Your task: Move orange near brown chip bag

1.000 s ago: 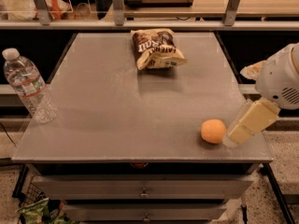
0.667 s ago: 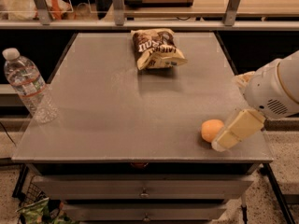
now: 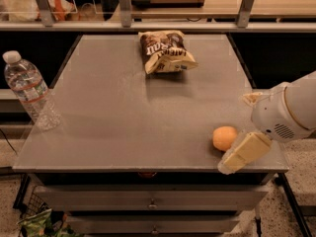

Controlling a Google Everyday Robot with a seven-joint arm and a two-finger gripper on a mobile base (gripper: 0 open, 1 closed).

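The orange (image 3: 224, 138) sits on the grey table (image 3: 123, 127) near its front right corner. The brown chip bag (image 3: 165, 51), dark brown and cream with white lettering, lies at the far middle of the table, well apart from the orange. My gripper (image 3: 233, 159) hangs from the white arm (image 3: 289, 113) that comes in from the right. It is just right of and in front of the orange, low over the table's front edge, and very close to the fruit. It holds nothing that I can see.
A clear water bottle (image 3: 29, 90) stands at the table's left edge. Drawers (image 3: 148, 201) sit under the tabletop. A green bag (image 3: 42, 223) lies on the floor at the lower left. A railing and shelves run behind the table.
My gripper has moved left and down toward the orange and now sits right beside it. The orange and the chip bag have not moved.
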